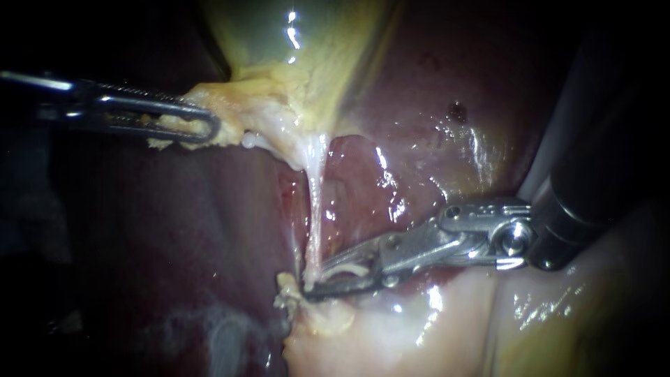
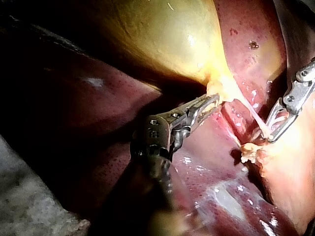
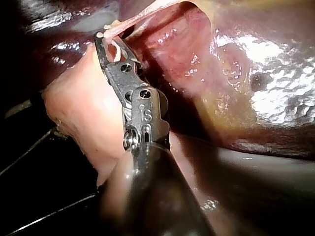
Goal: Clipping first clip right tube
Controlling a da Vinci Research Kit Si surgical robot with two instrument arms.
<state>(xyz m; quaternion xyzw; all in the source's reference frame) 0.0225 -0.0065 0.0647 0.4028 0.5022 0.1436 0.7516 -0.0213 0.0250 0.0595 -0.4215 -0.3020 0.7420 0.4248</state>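
My left instrument [image 1: 199,128] comes in from the left, its jaws shut on the yellowish tissue at the neck of the gallbladder [image 1: 293,42] and holding it up and leftwards. From that neck a thin pale tube [image 1: 315,209] runs straight down, stretched taut. My right instrument [image 1: 310,283] reaches in from the right; its jaws stand open around the tube's lower end, with a pale clip showing between them. In the left wrist view the left instrument [image 2: 210,101] grips below the gallbladder [image 2: 167,34]. In the right wrist view the tube [image 3: 142,17] crosses the right instrument's tip [image 3: 106,42].
Dark red liver [image 1: 433,139] lies behind and on both sides of the tube, with a small dark spot [image 1: 457,110] on it. Pale pink tissue [image 1: 391,328] lies under the right instrument's jaws. A frayed stub of tissue [image 1: 285,293] sits at the tube's base.
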